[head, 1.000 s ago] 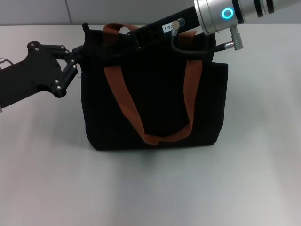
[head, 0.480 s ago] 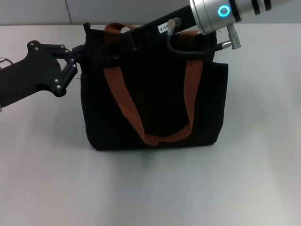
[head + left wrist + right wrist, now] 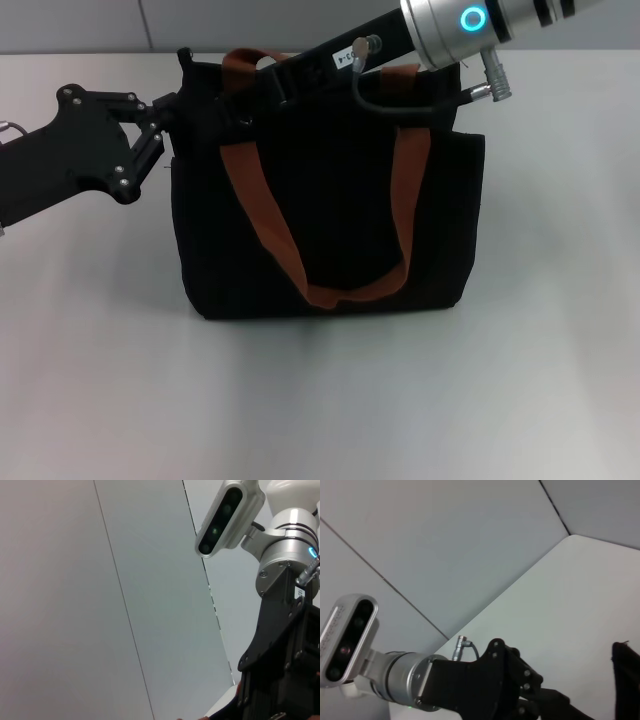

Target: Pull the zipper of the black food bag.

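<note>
The black food bag (image 3: 330, 215) stands upright at frame centre on the table (image 3: 540, 380). Left gripper (image 3: 178, 105) clamps its upper-left corner. Right gripper (image 3: 262, 88) reaches the top edge; fingers part open. The zipper is hidden.

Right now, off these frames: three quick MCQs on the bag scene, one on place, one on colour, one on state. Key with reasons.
1. Where is the left gripper?
A. At the top corner of the black food bag on the robot's left
B. Under the bag
C. Parked off the table

2. What colour are the handles?
A. Blue
B. Orange-brown
C. White

3. How is the bag standing?
A. Lying flat
B. Hanging in the air
C. Upright on the table

Key: 1 A, the head view shows the black fingers meeting that corner. 2 B, both straps show orange-brown against the black fabric. 3 C, its base rests on the table. The right gripper is at the bag's top edge.
</note>
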